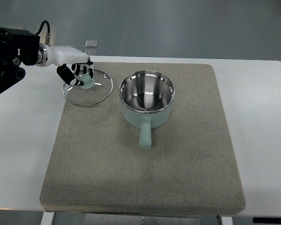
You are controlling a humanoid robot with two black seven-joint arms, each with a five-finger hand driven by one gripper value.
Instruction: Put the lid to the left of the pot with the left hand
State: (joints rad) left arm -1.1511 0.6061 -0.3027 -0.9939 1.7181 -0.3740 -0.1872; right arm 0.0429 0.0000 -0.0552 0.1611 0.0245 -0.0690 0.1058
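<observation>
A mint-green pot (146, 100) with a shiny steel inside stands on the grey mat (178, 164), its handle pointing toward me. A glass lid (87, 87) with a metal rim and a mint knob lies to the left of the pot, at the mat's far left corner. My left hand (79, 74) comes in from the left edge and is over the lid, its fingers curled around the knob. I cannot tell whether the lid rests on the mat or hangs just above it. My right hand is out of view.
The mat lies on a white table (262, 117). A small clear object (91, 44) sits at the table's far edge behind the left hand. The left arm's black housing and cable (9, 51) fill the top left corner.
</observation>
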